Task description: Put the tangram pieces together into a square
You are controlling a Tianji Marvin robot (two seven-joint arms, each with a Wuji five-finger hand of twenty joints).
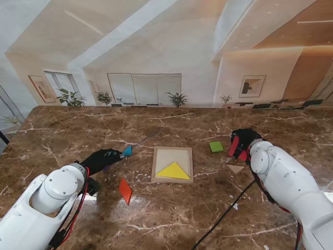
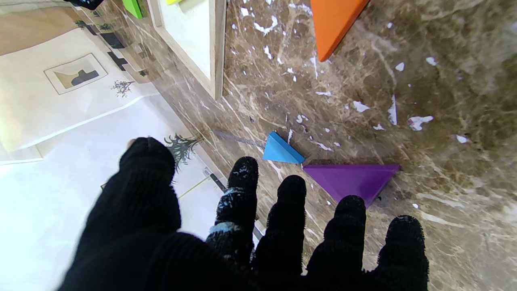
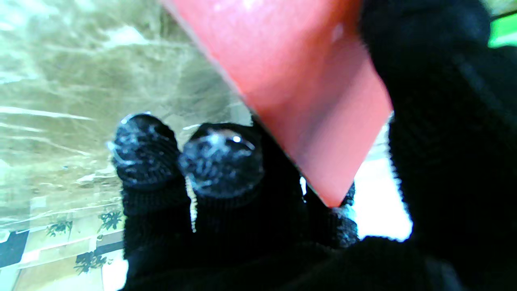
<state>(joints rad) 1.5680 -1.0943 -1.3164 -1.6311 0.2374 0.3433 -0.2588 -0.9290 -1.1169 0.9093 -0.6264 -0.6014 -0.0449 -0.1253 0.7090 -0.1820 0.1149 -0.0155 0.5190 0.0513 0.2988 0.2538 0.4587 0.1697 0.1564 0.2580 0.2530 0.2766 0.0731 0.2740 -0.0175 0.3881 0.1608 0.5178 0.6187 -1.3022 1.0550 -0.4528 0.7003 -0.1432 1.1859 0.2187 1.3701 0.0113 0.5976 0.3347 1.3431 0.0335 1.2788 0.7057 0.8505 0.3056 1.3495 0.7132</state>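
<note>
At the left of the stand frame, the left robot hand (image 1: 100,159) hovers with fingers spread, holding nothing; the blue piece (image 1: 127,151) and purple triangle (image 2: 352,180) lie just beyond its fingertips. An orange piece (image 1: 125,190) lies lower. At center, the wooden tray (image 1: 173,164) holds a yellow triangle (image 1: 173,171). Right of it sits a green square (image 1: 216,147); the right robot hand (image 1: 242,143) pinches a red piece (image 3: 299,81) above the worktop (image 1: 171,219).

Brown marble table (image 1: 171,219); black cable (image 1: 223,216).

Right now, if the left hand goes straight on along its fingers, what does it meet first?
Probably the purple triangle, lying just past the left hand fingertips, with the small blue triangle beside it; depth is uncertain.
</note>
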